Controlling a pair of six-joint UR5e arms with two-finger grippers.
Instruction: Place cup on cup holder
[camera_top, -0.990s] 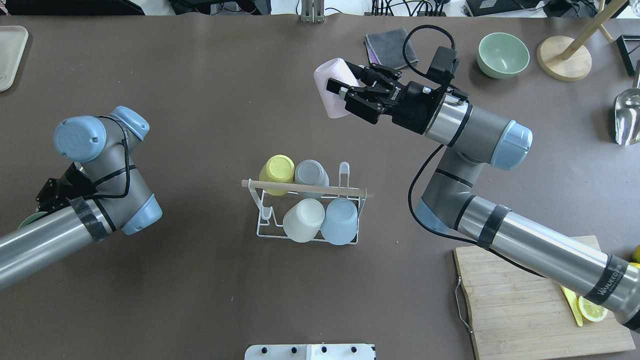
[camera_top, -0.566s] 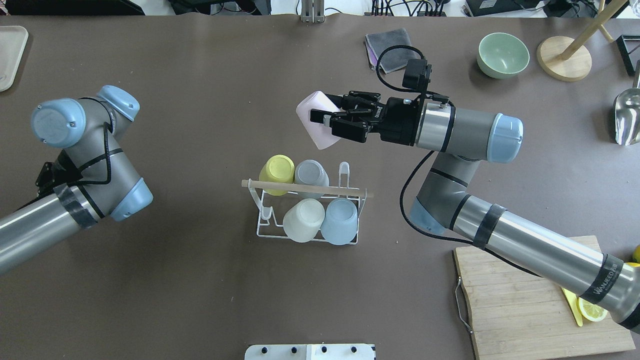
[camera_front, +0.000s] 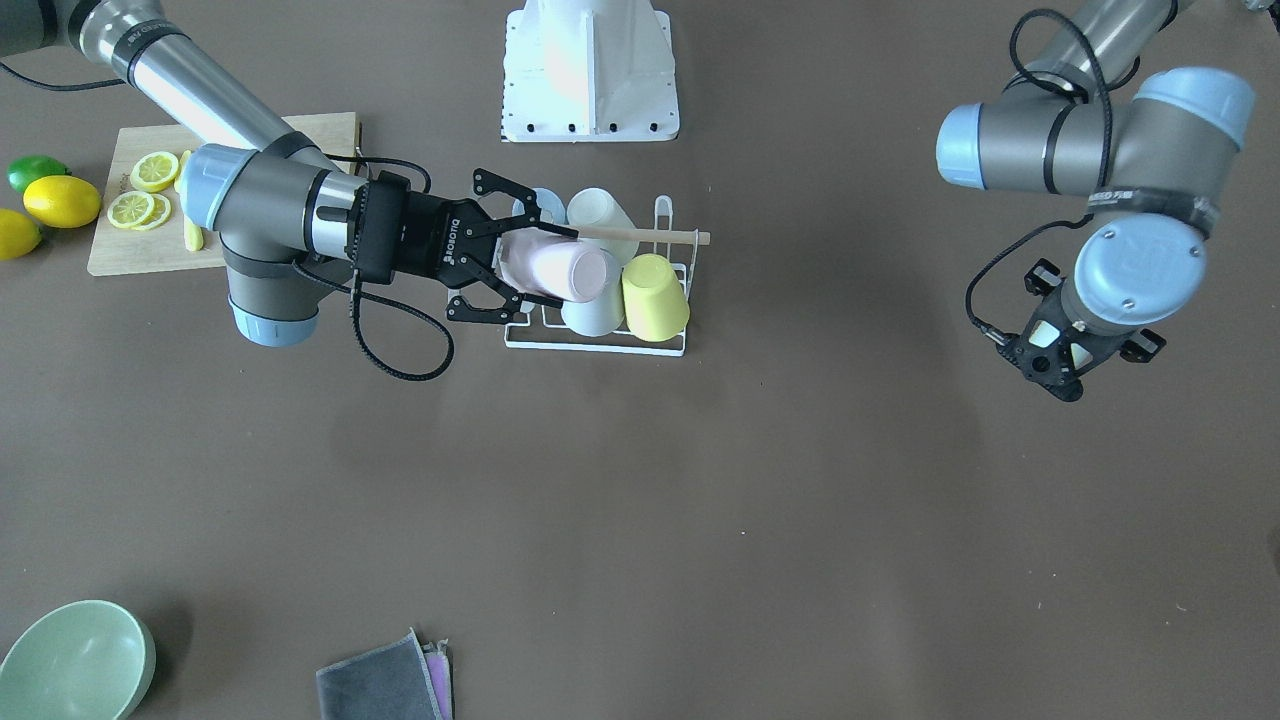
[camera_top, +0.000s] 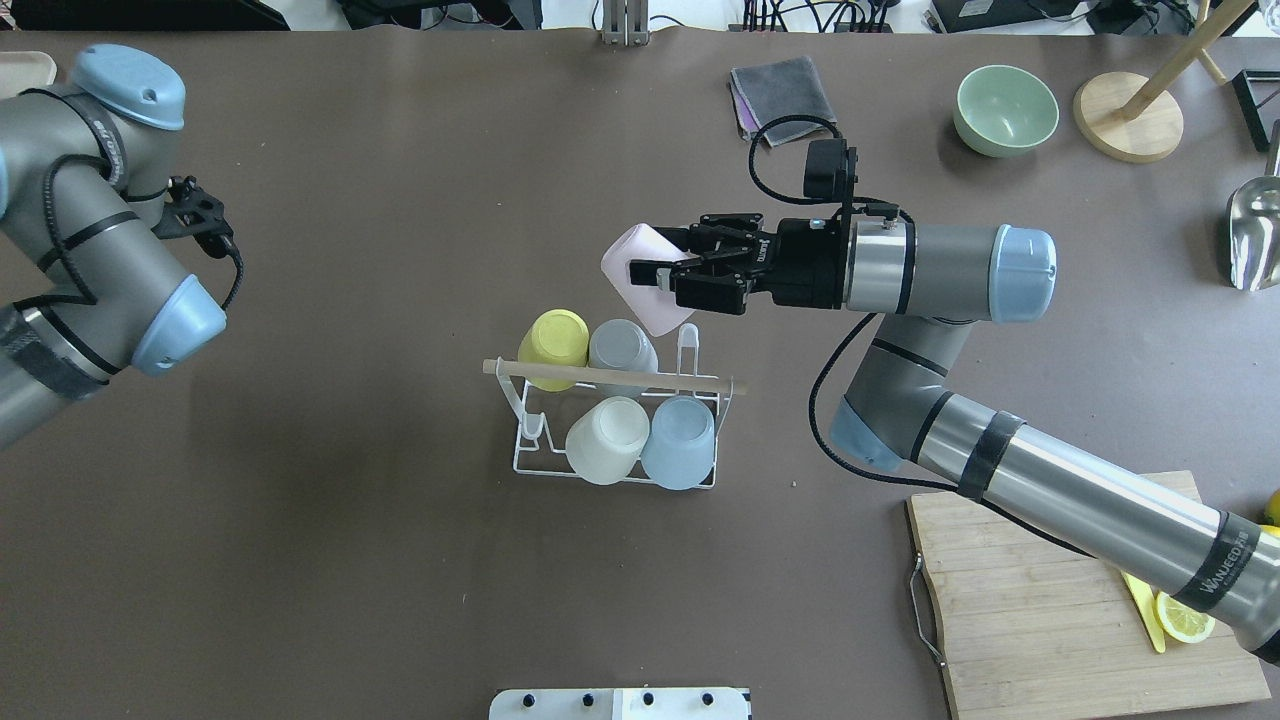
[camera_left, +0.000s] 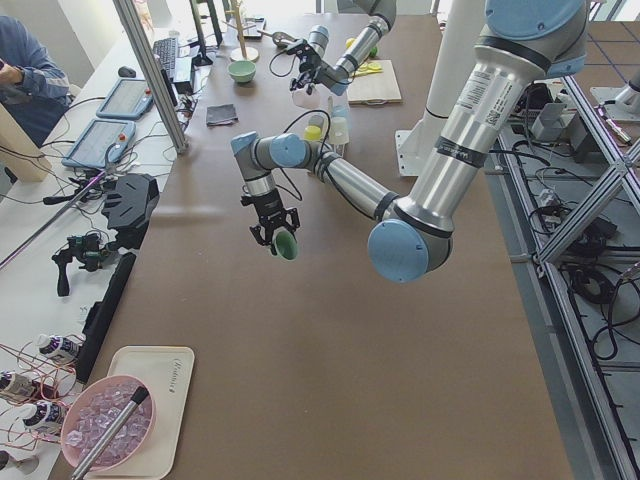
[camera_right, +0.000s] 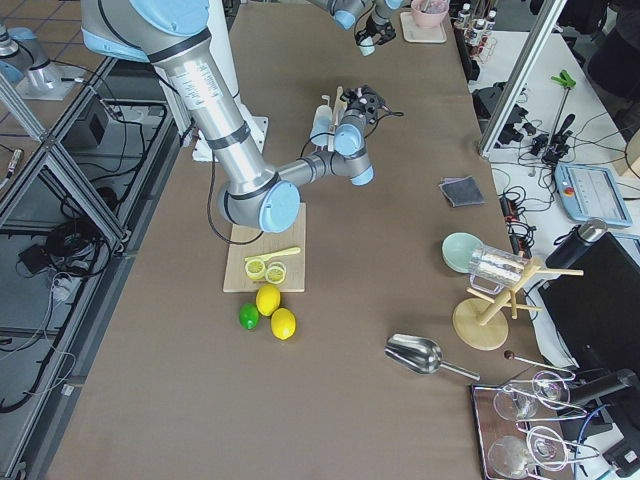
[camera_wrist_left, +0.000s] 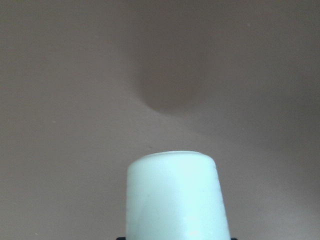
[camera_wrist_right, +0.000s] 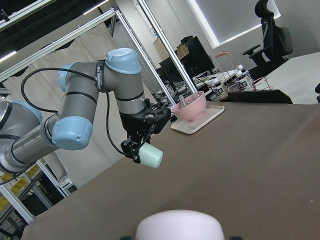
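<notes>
Right gripper (camera_top: 662, 272) is clamped on one pink cup (camera_top: 638, 308), fingers pinching its sides, and the cup is tipped on its side in the air with its base pointing away from the wrist. From overhead it sits right at the far edge of the cup holder (camera_top: 540, 472), just beside the grey cup (camera_top: 622, 345) and one of the two free prongs (camera_top: 688, 345). I can't tell from my feeds whether it touches either, but it isn't seated on a prong. Rack count: four cups upside down on it, one yellow cup (camera_top: 555, 337) and that grey one in the far row, one white cup (camera_top: 607, 440) and one light blue cup (camera_top: 682, 442) in the near row, with a single wooden rod (camera_top: 610, 376) running across the top between the rows. Left gripper (camera_wrist_right: 140, 150) is way off on its own side, well apart from the rack, closed around one mint cup (camera_wrist_right: 151, 156) and holding it up off the table. So that's six cups total, two in grippers and four racked. Other stuff around: one wooden cutting board (camera_top: 1050, 620) with lemon slices on it, two whole lemons (camera_front: 62, 200) and one lime (camera_front: 35, 172) beside it, one green bowl (camera_top: 1005, 110) and one folded grey cloth (camera_top: 782, 95) at the far edge.
</notes>
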